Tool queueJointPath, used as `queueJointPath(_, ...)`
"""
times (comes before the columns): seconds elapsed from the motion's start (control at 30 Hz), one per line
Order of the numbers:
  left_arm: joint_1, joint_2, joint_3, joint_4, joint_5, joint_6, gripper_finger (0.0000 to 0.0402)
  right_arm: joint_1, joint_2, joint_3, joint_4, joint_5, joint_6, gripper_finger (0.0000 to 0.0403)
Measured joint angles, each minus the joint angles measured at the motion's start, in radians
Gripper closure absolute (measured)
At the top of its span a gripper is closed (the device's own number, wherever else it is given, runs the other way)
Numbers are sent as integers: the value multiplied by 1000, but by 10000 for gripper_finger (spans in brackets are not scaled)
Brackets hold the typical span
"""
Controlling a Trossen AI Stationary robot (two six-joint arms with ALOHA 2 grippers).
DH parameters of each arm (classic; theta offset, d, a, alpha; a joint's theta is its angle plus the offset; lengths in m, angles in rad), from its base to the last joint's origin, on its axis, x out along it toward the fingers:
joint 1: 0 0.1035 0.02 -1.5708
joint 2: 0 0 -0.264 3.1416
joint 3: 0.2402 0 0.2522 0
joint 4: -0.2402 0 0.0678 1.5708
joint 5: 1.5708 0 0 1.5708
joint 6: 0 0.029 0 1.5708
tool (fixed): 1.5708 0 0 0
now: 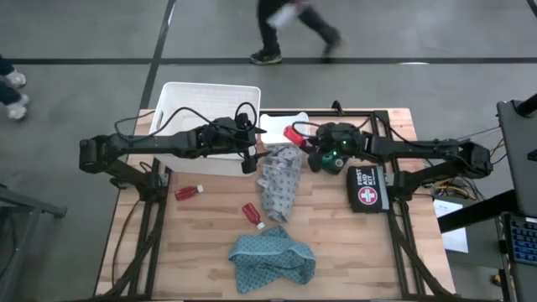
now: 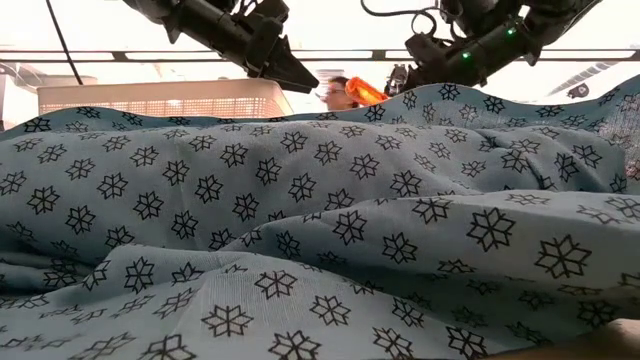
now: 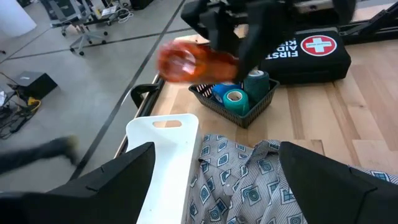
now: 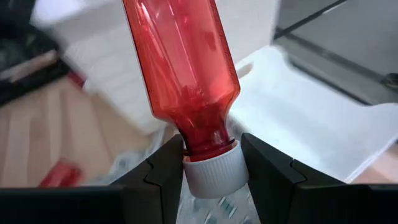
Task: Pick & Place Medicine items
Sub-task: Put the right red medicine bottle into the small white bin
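The right claw [image 4: 211,168] grips a clear red plastic bottle [image 4: 183,74] by its white cap above the desk's far side; the left claw [image 3: 211,186] hangs open nearby.

We are seeing a clear red bottle [image 4: 183,81] with a white cap [image 4: 212,175] showing between the right gripper's [image 4: 211,171] dark fingers. Two more red bottles [image 1: 189,192] are lying on the pale wooden table [image 1: 352,252]. A grey cloth [image 1: 280,180] is showing a small diamond print, and a teal cloth [image 1: 273,260] is carrying dark star-shaped flowers. A black pouch [image 1: 367,188] is bearing a white cross on a red disc. A dark mesh tray [image 3: 239,102] is holding teal and blue rolls. A white basket [image 1: 205,109] and a white board [image 3: 166,168] are standing out plain.
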Motion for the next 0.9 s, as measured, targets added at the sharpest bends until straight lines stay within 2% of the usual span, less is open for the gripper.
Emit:
queueJointPath(0.27, 0, 0, 0, 0, 0, 0, 54, -27, 0, 7, -44, -11, -45, 259)
queueJointPath(0.4, 0, 0, 0, 0, 0, 0, 54, -111, 7, 76, -176, -16, -113, 259)
queueJointPath(0.47, 0, 0, 0, 0, 0, 0, 55, -165, 28, 122, -261, -55, -138, 259)
queueJointPath(0.57, 0, 0, 0, 0, 0, 0, 54, -222, 84, 183, -319, -140, -192, 259)
queueJointPath(0.7, 0, 0, 0, 0, 0, 0, 55, -265, 191, 261, -343, -153, -313, 259)
queueJointPath(0.9, 0, 0, 0, 0, 0, 0, 54, -303, 372, 434, -495, -173, -423, 259)
